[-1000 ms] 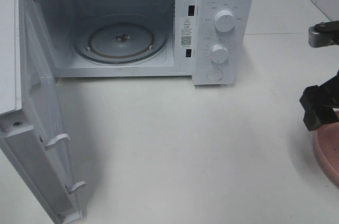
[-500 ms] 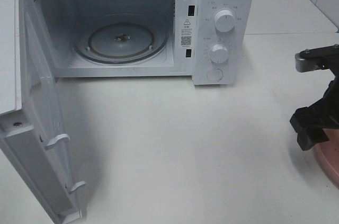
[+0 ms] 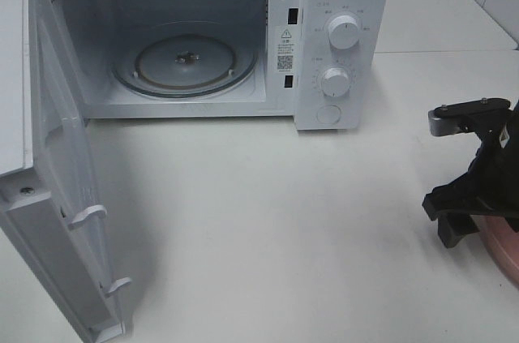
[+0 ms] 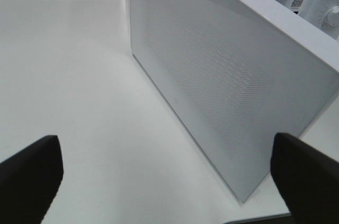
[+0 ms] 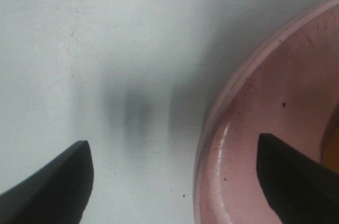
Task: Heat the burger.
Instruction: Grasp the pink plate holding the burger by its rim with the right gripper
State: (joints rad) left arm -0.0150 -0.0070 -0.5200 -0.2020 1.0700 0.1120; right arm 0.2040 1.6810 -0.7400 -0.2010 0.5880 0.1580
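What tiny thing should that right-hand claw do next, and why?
Probably ease down and close on the pink plate's rim: the right gripper is open, one finger either side of that rim, and the microwave door stands open.

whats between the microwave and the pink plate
Bare table from the microwave to the plate, shown in the exterior high view; the open right gripper straddles the plate's rim at that end.

Black right tool (image 5: 175, 181), grey metal bracket (image 3: 456, 118) with small screws, left tool (image 4: 169, 176) with blunt black fingers (image 4: 32, 176)
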